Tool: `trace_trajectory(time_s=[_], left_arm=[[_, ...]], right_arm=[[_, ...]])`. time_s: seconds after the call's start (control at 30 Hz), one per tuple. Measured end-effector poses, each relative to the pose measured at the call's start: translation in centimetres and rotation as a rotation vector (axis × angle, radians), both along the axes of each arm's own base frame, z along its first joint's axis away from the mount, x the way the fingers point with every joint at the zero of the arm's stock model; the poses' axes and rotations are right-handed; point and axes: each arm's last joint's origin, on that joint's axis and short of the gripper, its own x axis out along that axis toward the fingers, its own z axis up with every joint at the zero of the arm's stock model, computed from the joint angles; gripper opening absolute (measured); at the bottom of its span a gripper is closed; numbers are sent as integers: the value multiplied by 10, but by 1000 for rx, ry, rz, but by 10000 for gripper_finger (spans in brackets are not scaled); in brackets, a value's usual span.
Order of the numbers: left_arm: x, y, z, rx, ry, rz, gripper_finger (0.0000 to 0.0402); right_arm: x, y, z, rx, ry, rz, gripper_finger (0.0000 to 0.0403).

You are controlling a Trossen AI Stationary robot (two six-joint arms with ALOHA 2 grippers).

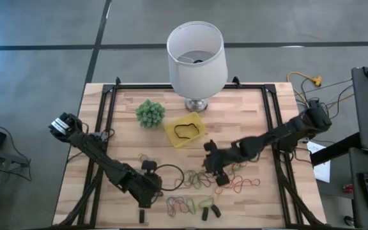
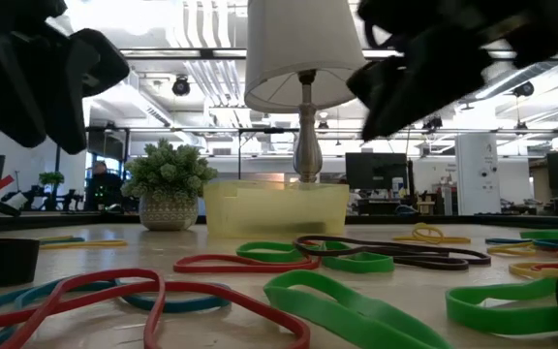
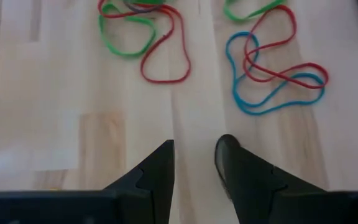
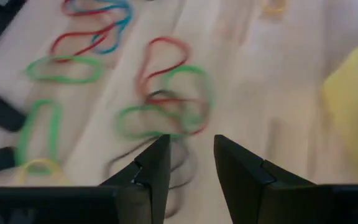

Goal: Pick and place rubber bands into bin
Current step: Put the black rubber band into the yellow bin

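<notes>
Yellow is the colour of the bin (image 1: 185, 131), which sits on the wooden counter (image 1: 254, 108) near the middle of the high view, just below the white lamp (image 1: 197, 54). One dark band already lies inside it. Most of the rubber bands (image 1: 200, 181) are in a messy pile in the lower middle of the high view, and more lie near the bottom edge.

The right end effector (image 1: 220, 171) hangs right over that pile. Its two fingers stand a little apart with nothing between them, so it is released. The left end effector (image 1: 147, 193) waits at the lower left of the pile, also parted and empty.

Here is what could go wrong. The bands are thin and floppy and lie flat, so the fingers could slide over one and close on air. Many bands cross each other, so a grab could lift a tangled bunch, and some could drop off before reaching the bin. A pinched band could also stretch and snap away. Small dark stubby pieces (image 1: 209, 211) lie close by and could get picked by mistake.
</notes>
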Motion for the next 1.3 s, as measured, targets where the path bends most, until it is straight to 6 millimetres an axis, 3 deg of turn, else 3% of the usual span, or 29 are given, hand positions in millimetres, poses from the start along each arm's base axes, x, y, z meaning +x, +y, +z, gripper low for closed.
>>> trace_trajectory(time_s=[0.3,0.53,0.8,0.9,1.03,1.3], left_arm=[[2,-4,-29,-9,86,-31,118],[3,-5,-40,-14,123,-8,118],[5,-6,-54,-30,156,-10,115],[5,-6,-54,-29,155,-9,89],[5,-5,-53,-9,152,-3,17],[13,-4,-39,142,18,17,1]], right_arm=[[-29,44,-12,-31,24,-69,102],[-42,61,-16,-68,-9,-122,92],[-47,68,-16,-54,-17,-138,79],[-47,68,-16,-65,-26,-149,74],[-47,68,-16,-70,-29,-154,68],[-47,66,-15,-139,-68,-209,65]])
